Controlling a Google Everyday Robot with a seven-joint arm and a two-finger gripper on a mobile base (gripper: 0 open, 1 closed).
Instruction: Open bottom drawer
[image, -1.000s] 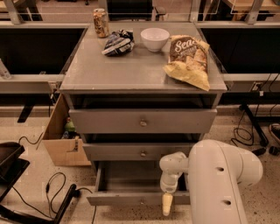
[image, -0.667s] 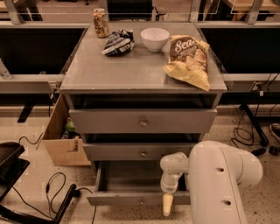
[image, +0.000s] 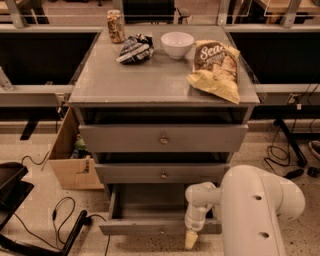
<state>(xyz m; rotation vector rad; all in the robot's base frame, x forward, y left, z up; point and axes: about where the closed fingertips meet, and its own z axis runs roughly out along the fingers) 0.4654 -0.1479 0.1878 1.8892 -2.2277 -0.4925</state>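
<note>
The bottom drawer (image: 150, 205) is pulled out from the grey cabinet, and its plain grey inside shows. Its slim front panel (image: 145, 228) faces the camera low in the camera view; its small knob is visible. My gripper (image: 191, 240) hangs at the right part of that front panel, pointing down, with the white arm (image: 260, 210) behind it. Above are the medium-fronted drawer (image: 162, 173) and the tallest-fronted drawer (image: 163, 138), both shut, each with a small round knob.
On the cabinet top (image: 150, 80) stand a can (image: 116, 26), a dark bag (image: 135, 48), a white bowl (image: 177, 44) and a yellow chip bag (image: 216, 70). A cardboard box (image: 72, 160) sits on the floor at left, with cables (image: 65, 220) near it.
</note>
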